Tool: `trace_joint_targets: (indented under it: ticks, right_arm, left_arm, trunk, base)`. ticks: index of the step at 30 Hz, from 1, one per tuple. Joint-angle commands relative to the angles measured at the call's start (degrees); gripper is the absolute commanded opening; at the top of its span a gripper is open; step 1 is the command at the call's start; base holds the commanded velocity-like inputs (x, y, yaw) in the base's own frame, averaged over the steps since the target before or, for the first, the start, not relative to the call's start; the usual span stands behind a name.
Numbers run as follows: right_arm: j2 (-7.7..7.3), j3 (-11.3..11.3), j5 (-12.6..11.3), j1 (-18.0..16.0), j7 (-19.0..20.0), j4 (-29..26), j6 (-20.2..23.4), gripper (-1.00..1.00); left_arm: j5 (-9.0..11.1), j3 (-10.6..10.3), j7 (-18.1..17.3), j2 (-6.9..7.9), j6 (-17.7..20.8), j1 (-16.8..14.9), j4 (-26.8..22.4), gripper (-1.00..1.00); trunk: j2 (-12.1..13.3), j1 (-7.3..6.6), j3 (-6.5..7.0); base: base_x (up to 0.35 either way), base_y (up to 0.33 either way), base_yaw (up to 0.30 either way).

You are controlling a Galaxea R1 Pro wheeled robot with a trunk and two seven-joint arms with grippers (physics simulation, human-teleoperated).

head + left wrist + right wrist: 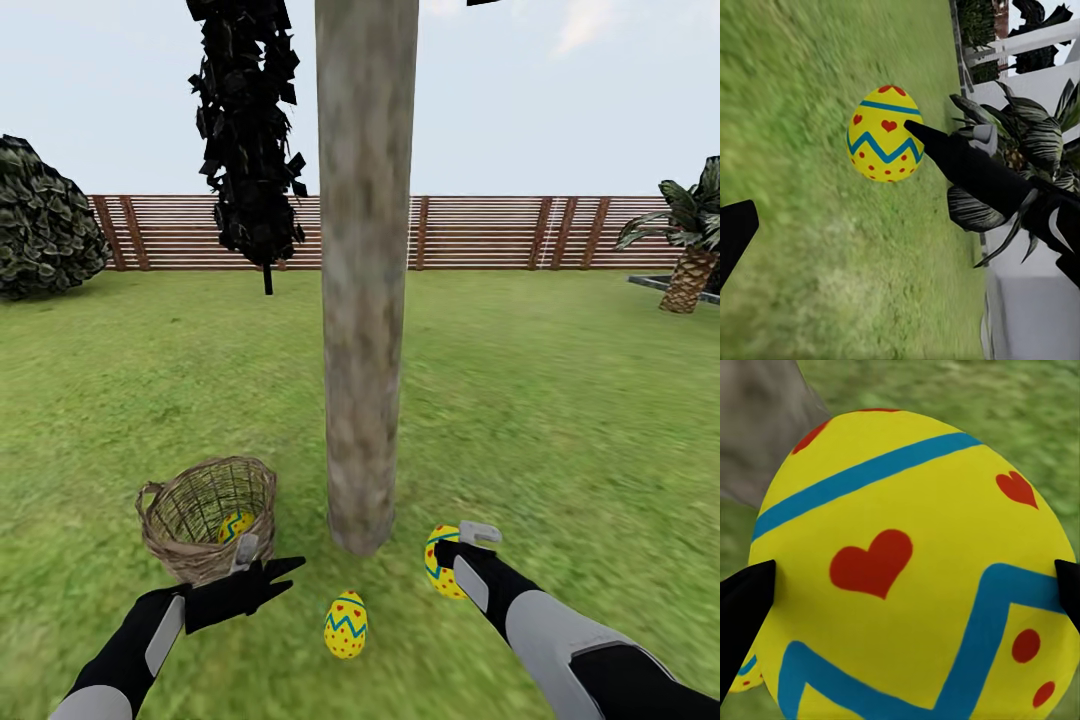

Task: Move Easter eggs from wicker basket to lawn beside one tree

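The eggs [345, 625] are yellow with red hearts and blue zigzags, the wicker basket [200, 560] brown, the lawn [550, 400] mottled green.

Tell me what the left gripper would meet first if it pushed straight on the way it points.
Probably the yellow zigzag-banded Easter egg lying on the lawn: the left wrist view looks along the left gripper and that egg sits ahead between its open fingers. Depth is unclear; it may pass over it to the green grass.

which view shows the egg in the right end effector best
The right wrist view: the egg looms close, hearts and blue bands sharp, a fingertip at each side. The head view shows the same egg small, partly behind the right end effector, beside the tree.
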Motion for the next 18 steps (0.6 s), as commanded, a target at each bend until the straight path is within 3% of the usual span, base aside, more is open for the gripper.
trace_joint_targets:
  ticks: [1, 7, 10, 11, 13, 15, 16, 18]
  right_arm:
    - [-0.05, 0.49, -0.43, -0.01, -0.32, -0.13, 0.38, -1.00]
    - [-0.07, 0.65, -0.42, -0.01, -0.06, -0.13, 0.40, -1.00]
    - [-0.07, 0.67, -0.42, -0.01, -0.05, -0.13, 0.38, -1.00]
    - [-0.05, 0.68, -0.42, -0.01, -0.05, -0.13, 0.34, -1.00]
    - [-0.03, 0.73, -0.42, -0.01, -0.05, -0.13, 0.31, -1.00]
    - [0.03, 0.83, -0.34, -0.01, 0.00, -0.13, 0.38, -1.00]
    - [0.03, 0.84, -0.20, -0.01, 0.02, -0.13, 0.39, -1.00]
    - [0.02, 0.84, -0.16, -0.01, 0.01, -0.13, 0.40, -1.00]
  left_arm:
    - [0.14, 0.04, -0.07, 0.01, 0.35, -0.03, 0.01, 1.00]
    - [0.11, 0.04, -0.36, 0.00, 0.42, -0.03, 0.01, 1.00]
    - [0.16, 0.11, -0.61, 0.18, 0.50, -0.03, -0.40, 1.00]
    - [0.24, 0.32, -1.37, 0.54, 0.71, -0.03, -0.72, 1.00]
    - [0.28, 1.04, -6.28, 2.00, 1.13, -0.03, -0.91, 1.00]
    - [0.38, 1.32, -9.33, 1.99, 1.62, -0.89, -2.24, 1.00]
    - [5.20, 1.36, -9.68, 0.90, 4.88, -2.77, -6.97, 1.00]
    - [15.73, 1.27, -9.60, 0.64, 6.15, -4.37, -10.34, 1.00]
  trunk:
    - [-0.02, -0.01, -0.05]
    - [-0.02, -0.01, -0.05]
    - [-1.23, 0.65, -0.59]
    - [-1.63, 0.87, -0.77]
    - [-2.43, 1.31, -1.13]
    - [-3.23, 1.75, -1.49]
    - [-3.63, 1.97, -1.67]
    - [-4.43, 2.41, -2.03]
  base:
    - [0.000, 0.000, 0.002]
    - [0.000, 0.000, 0.000]
    - [0.000, 0.000, 0.000]
    - [0.000, 0.000, 0.000]
    - [0.000, 0.000, 0.000]
    - [0.000, 0.000, 0.000]
    - [0.000, 0.000, 0.000]
    - [0.000, 0.000, 0.000]
